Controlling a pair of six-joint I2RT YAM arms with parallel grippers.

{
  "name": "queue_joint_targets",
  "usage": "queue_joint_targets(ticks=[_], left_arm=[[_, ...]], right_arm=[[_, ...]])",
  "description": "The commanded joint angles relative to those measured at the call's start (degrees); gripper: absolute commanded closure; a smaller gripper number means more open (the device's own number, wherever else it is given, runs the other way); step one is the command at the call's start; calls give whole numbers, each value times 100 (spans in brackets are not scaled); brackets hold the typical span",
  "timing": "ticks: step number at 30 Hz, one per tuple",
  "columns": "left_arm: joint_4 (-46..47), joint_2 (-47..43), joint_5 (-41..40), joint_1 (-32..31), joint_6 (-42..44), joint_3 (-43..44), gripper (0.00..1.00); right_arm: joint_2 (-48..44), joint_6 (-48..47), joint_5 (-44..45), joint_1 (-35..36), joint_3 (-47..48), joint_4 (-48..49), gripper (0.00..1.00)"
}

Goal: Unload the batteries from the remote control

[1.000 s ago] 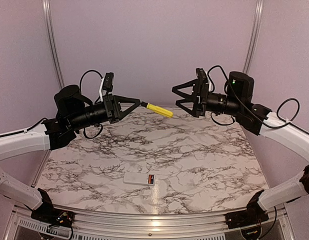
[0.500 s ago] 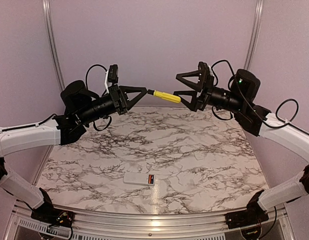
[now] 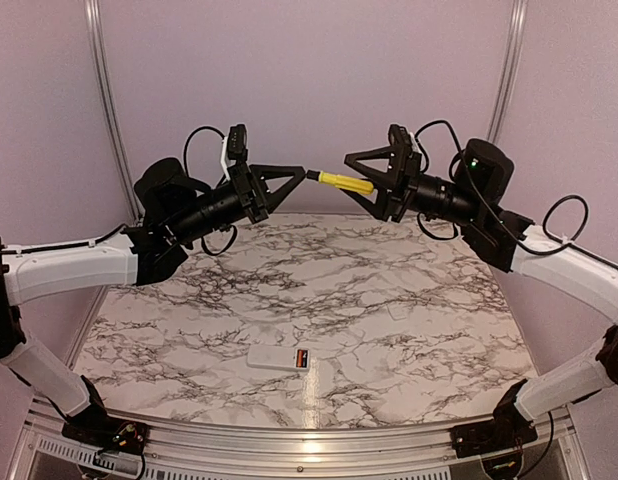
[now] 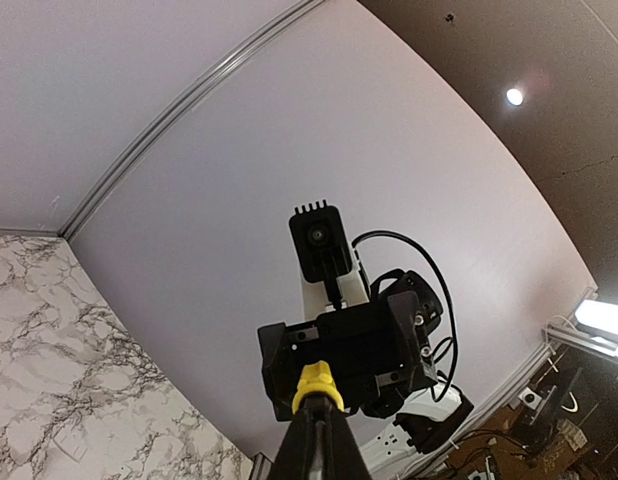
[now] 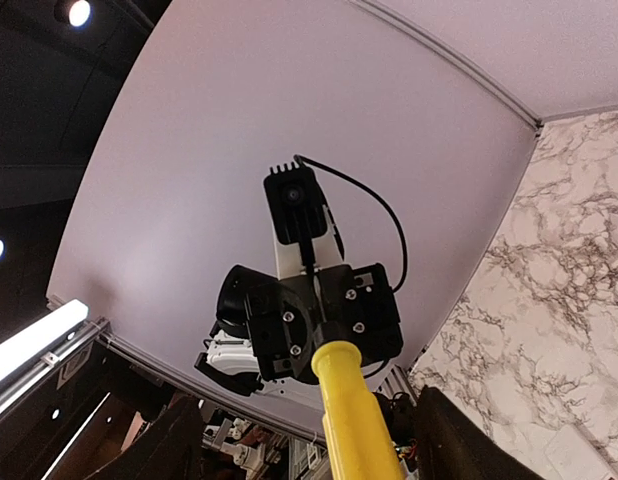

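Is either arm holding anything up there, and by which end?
The left gripper holds the yellow stick by its black tip. The right gripper stands open around the yellow end, not gripping it.

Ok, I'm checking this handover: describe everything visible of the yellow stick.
The yellow stick looks like smooth plastic, round, with a thin black tip. It hangs roughly level in mid-air, high above the marbled table. The left pincer is shut on the black tip. The right pincer stands open, its fingers flanking the yellow end, apart from it.
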Motion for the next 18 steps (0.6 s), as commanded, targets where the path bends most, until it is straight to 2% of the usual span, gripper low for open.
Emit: queue_joint_targets(ticks=[1,12,18], left_arm=[[254,116,37,-51,-50,210,100],[365,241,30,-120,-95,210,100],[411,328,25,-117,-119,240,100]], right_arm=[[83,-91,-106,46,298,84,34],[264,-128,-318,54,417,11,54],[338,-190,-398,63,507,-123,62]])
